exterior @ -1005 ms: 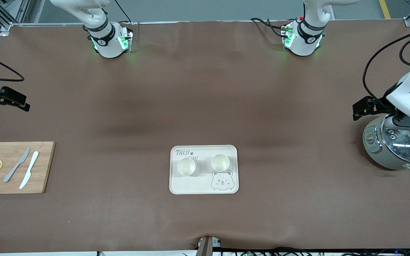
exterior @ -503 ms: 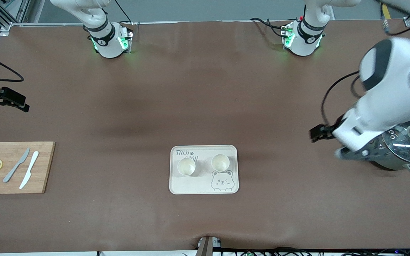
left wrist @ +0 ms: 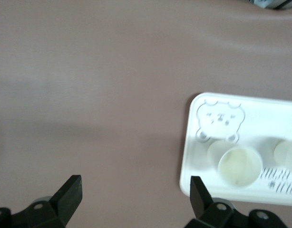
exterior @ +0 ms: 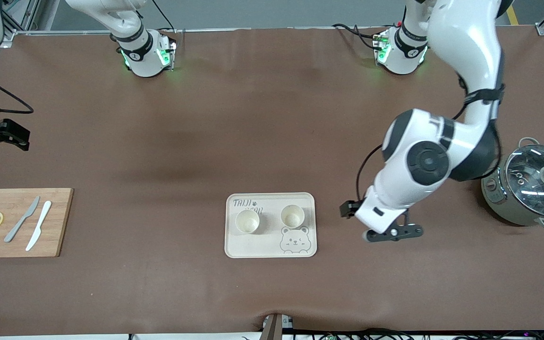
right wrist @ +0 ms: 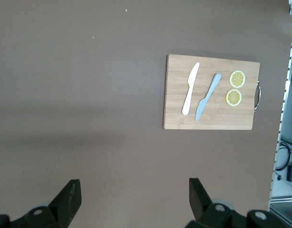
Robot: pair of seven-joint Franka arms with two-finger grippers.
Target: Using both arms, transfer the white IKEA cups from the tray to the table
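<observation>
Brown matte sheet covers the whole table, so that's your backdrop. Next biggest thing is the left arm, bent down from its base at the top of the frame and taking up most of the space toward its own end of the table. The right arm just waits at the edge of the frame on its end.

The tray sits lower centre of the front view, bear face on the corner nearest the camera. Both white IKEA cups are on it, upright, rims up and side by side with a gap between them. One cup is toward the right arm's end. The other cup is toward the left arm's end, just above the bear.

The left gripper hangs over bare table just beside the tray, jaws spread wide with nothing between them. The right gripper is also spread wide and empty, up over the table near the wooden cutting board.

My take is that this is the approach, nothing lifted yet. To do it well, I'd centre the left gripper over the cup nearest it, come straight down so the fingers straddle the wall or rim, and close gently. These cups are light and tapered, so they'd probably tip or slip if nudged sideways. I'd also keep clear of the neighbouring cup and the tray lip.
</observation>
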